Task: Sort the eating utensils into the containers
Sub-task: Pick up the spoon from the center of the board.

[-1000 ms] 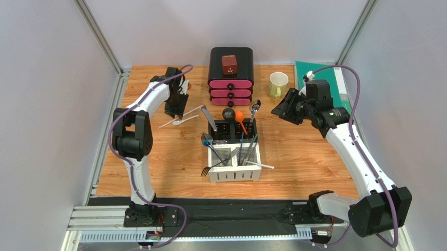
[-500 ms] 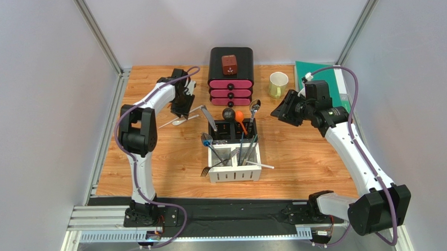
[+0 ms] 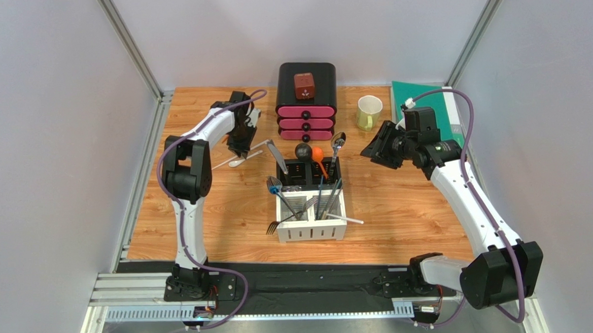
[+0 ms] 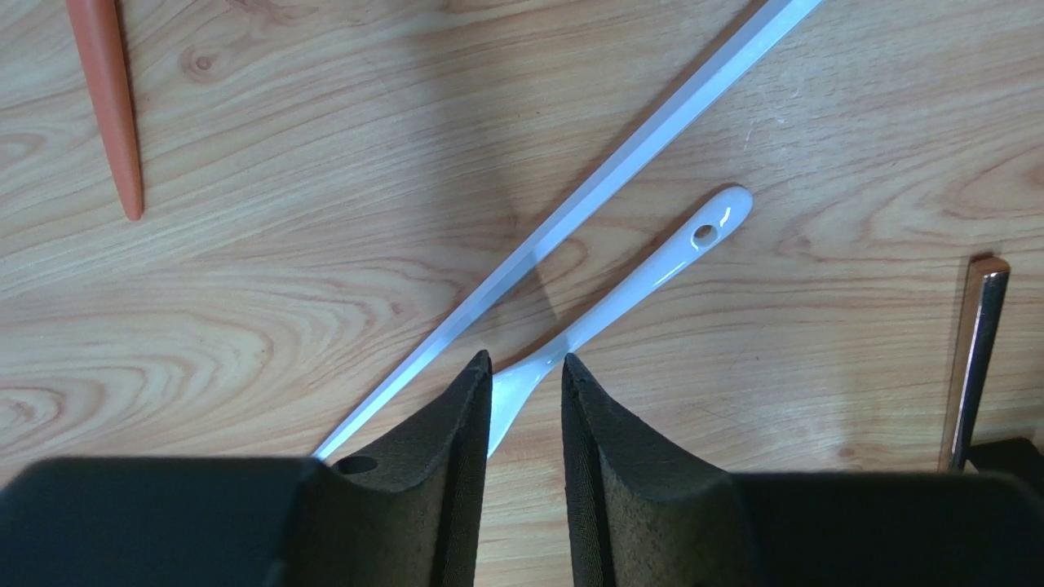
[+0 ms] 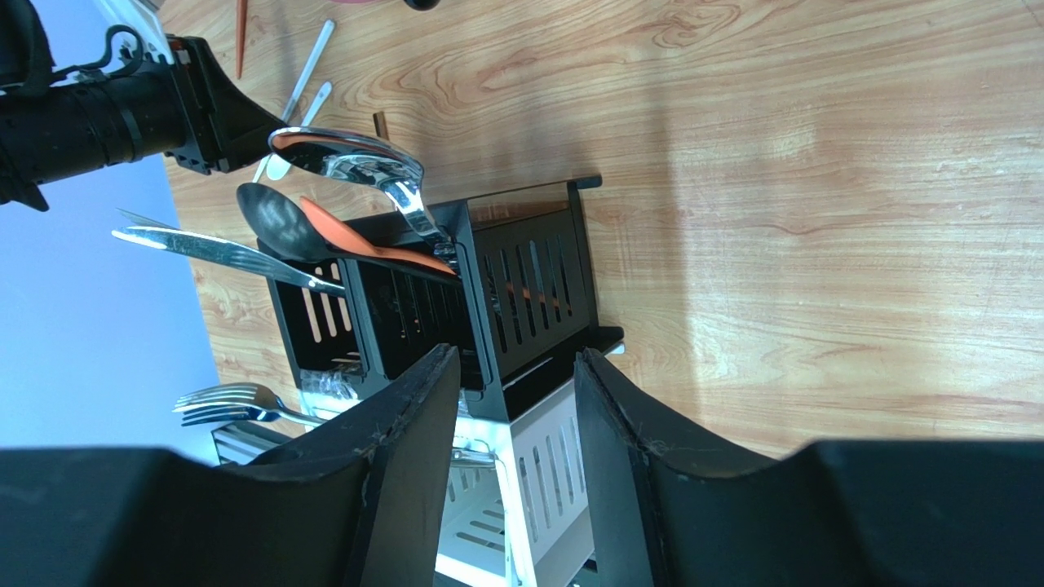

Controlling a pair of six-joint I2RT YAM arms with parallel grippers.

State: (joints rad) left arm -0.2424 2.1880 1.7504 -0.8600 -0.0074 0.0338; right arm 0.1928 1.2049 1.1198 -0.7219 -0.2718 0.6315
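Most of the utensils already stand in the caddy [image 3: 311, 231] at mid-table. Your left gripper [image 4: 527, 367] sits low over the white plastic spoon [image 4: 650, 275], jaws partly open either side of its handle (no squeeze that I can see). A pale flat stick [image 4: 613, 171], an orange piece [image 4: 108, 110] and a metal handle [image 4: 974, 355] lie nearby, unsorted. Your right gripper [image 5: 517, 357] hangs open and empty, right of the caddy.

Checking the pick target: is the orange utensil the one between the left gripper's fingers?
No, the white spoon lies between the fingers of the left gripper; the orange utensil lies well apart.
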